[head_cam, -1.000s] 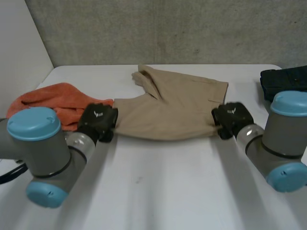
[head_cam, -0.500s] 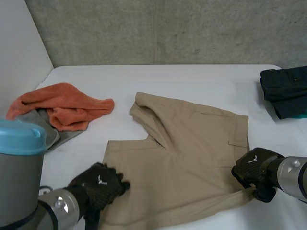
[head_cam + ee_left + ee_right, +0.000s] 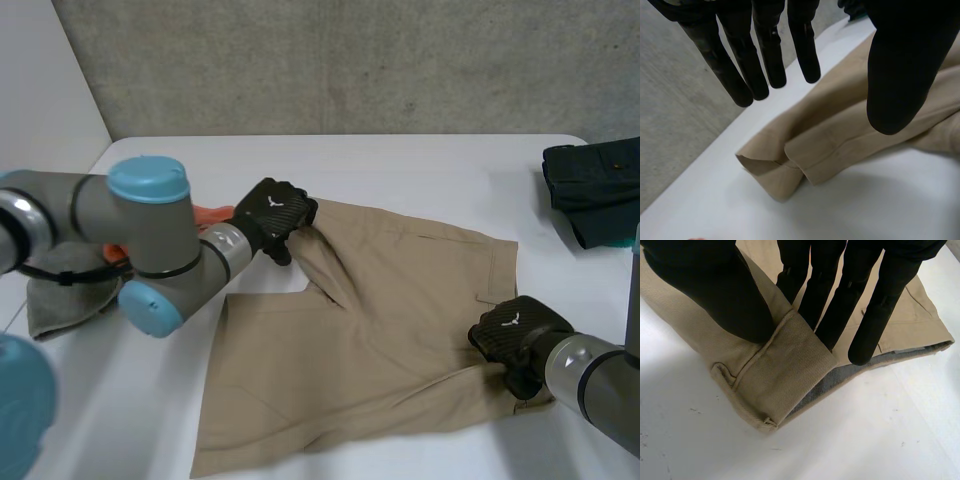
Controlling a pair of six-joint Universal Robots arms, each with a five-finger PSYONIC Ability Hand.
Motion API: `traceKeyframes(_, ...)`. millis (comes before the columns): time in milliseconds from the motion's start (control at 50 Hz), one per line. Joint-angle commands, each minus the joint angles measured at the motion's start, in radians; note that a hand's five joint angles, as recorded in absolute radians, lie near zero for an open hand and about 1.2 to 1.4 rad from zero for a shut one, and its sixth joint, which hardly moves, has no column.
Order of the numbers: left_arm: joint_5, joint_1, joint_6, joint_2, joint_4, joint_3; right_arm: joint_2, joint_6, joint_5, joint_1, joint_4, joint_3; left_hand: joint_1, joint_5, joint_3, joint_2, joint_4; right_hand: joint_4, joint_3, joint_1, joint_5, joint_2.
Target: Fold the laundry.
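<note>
Two white-logoed hands: right hand (image 3: pixel 512 335) pinches shorts (image 3: pixel 390 320) (tan), left hand (image 3: pixel 272 212) hovers straight-fingered.

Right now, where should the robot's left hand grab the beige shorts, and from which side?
Best guess: the folded leg hem of the beige cloth shorts, under the open left hand. Come from above on the bare white table side; the doubled edge bulges up there, leaving a lip to pinch. The right hand pinches the waistband end.
</note>
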Motion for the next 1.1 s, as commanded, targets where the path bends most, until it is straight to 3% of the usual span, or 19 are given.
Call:
traceKeyframes(20,-0.014,0.0,0.043,-0.186,-0.074,0.216,-0.006,0.004,0.007,-0.002,-0.026,0.022,0.407,0.414,0.418,0.415,0.413,0.195,0.203,0.301,0.199,0.214)
traceKeyframes(40,-0.021,0.002,0.053,-0.198,-0.078,0.232,-0.006,0.005,0.007,-0.004,-0.028,0.023,0.454,0.461,0.465,0.462,0.46,0.195,0.203,0.301,0.199,0.214)
traceKeyframes(80,-0.042,0.002,0.077,-0.229,-0.077,0.266,-0.009,0.007,0.007,-0.004,-0.028,0.026,0.809,0.815,0.82,0.816,0.814,0.195,0.203,0.301,0.199,0.214)
traceKeyframes(200,-0.181,-0.009,0.146,-0.197,-0.083,0.253,-0.016,0.013,0.007,-0.008,-0.029,0.035,0.813,0.819,0.824,0.82,0.818,0.195,0.203,0.301,0.199,0.214)
traceKeyframes(220,-0.241,-0.012,0.169,-0.163,-0.091,0.22,-0.016,0.015,0.007,-0.008,-0.031,0.035,0.813,0.819,0.824,0.82,0.818,0.195,0.203,0.301,0.199,0.214)
traceKeyframes(300,-0.342,-0.018,0.244,-0.08,-0.086,0.099,-0.018,0.013,0.007,-0.002,-0.035,0.035,0.813,0.819,0.824,0.82,0.818,0.195,0.203,0.301,0.199,0.214)
traceKeyframes(380,-0.353,-0.031,0.365,-0.032,-0.084,0.004,-0.015,0.013,0.007,0.015,-0.035,0.035,0.813,0.819,0.824,0.82,0.818,0.195,0.203,0.301,0.199,0.214)
traceKeyframes(520,-0.387,-0.051,0.429,-0.019,-0.084,-0.04,-0.012,0.015,0.015,0.041,-0.035,0.04,0.813,0.819,0.824,0.82,0.818,0.195,0.203,0.301,0.199,0.214)
traceKeyframes(560,-0.398,-0.057,0.413,-0.009,-0.088,-0.038,-0.012,0.018,0.021,0.046,-0.035,0.04,0.813,0.819,0.824,0.82,0.818,0.195,0.203,0.301,0.199,0.214)
traceKeyframes(600,-0.4,-0.06,0.398,0.009,-0.084,-0.047,-0.013,0.019,0.022,0.046,-0.035,0.04,0.337,0.344,0.348,0.345,0.343,0.195,0.203,0.301,0.199,0.214)
traceKeyframes(620,-0.404,-0.058,0.378,0.03,-0.08,-0.053,-0.016,0.019,0.024,0.046,-0.035,0.042,-0.058,-0.051,-0.047,-0.05,-0.052,0.195,0.203,0.301,0.199,0.214)
traceKeyframes(640,-0.407,-0.055,0.364,0.043,-0.075,-0.058,-0.016,0.021,0.024,0.044,-0.035,0.042,-0.091,-0.084,-0.08,-0.083,-0.085,0.195,0.203,0.301,0.199,0.214)
traceKeyframes(760,-0.424,-0.031,0.184,0.164,-0.057,-0.121,-0.019,0.022,0.024,0.042,-0.035,0.042,-0.249,-0.243,-0.238,-0.241,-0.243,0.195,0.203,0.301,0.199,0.214)
traceKeyframes(900,-0.401,-0.011,0.008,0.282,-0.098,-0.217,-0.035,0.044,0.019,0.044,-0.04,0.042,-0.221,-0.214,-0.21,-0.213,-0.215,0.195,0.203,0.301,0.199,0.214)
traceKeyframes(1100,-0.216,0.014,-0.242,0.653,-0.324,-0.642,-0.05,0.243,0.005,0.033,-0.078,0.022,-0.08,-0.073,-0.069,-0.072,-0.074,0.195,0.203,0.301,0.199,0.214)
